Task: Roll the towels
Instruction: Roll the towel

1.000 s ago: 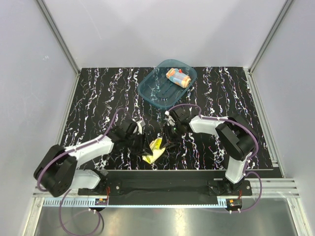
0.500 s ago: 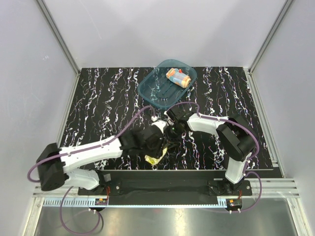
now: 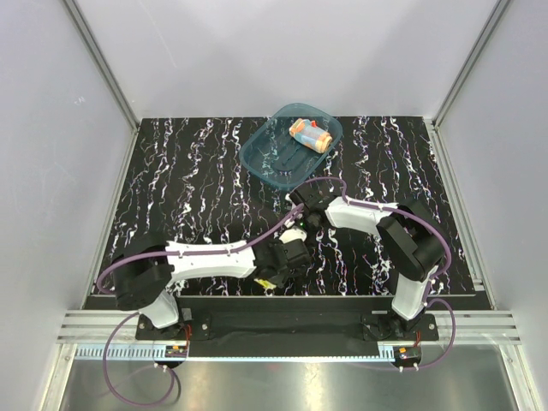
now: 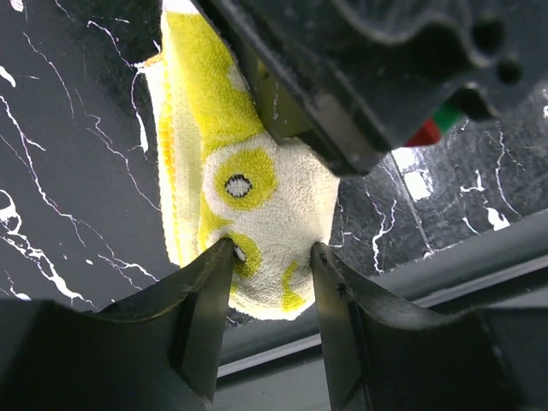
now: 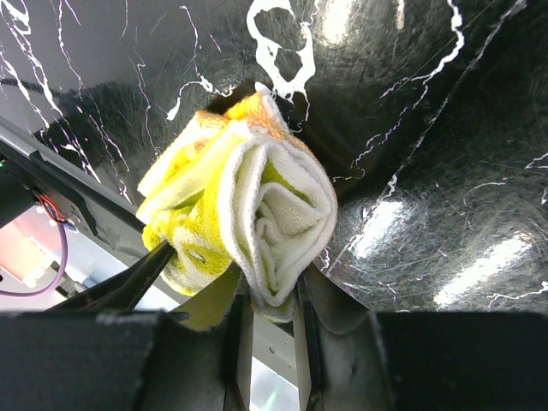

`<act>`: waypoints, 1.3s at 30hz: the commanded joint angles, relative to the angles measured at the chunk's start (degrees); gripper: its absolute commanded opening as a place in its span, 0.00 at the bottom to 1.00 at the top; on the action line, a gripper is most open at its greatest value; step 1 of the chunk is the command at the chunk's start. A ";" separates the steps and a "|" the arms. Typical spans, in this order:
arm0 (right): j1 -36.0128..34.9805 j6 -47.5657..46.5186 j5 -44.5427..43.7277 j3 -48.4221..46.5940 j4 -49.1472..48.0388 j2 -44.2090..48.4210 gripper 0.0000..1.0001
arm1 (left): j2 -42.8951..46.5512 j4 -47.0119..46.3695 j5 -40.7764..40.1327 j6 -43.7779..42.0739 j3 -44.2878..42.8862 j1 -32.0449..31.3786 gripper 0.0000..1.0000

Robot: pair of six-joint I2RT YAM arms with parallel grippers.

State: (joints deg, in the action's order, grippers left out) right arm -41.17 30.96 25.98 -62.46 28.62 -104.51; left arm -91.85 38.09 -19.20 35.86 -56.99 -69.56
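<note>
Second roll in hand. Right gripper clamps the rolled end of the yellow towel between its fingers, and left gripper is still part open at the other end. Dotted towel lies rolled in the tub. Next: tighten the roll without slipping.

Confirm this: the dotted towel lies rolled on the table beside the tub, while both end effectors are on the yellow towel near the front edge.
One error: the dotted towel lies rolled inside the tub, not beside it, as the top external view shows. The left end effector and right end effector are on the yellow towel near the front edge.
</note>
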 commanded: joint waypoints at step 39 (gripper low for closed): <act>16.20 -12.41 0.13 -4.08 7.68 1.67 0.62 | 14.86 -30.25 40.72 5.71 25.52 25.24 0.07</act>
State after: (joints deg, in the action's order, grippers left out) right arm -25.80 20.53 26.96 -64.31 34.85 -105.67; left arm -78.28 11.07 13.89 39.00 -35.07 -48.27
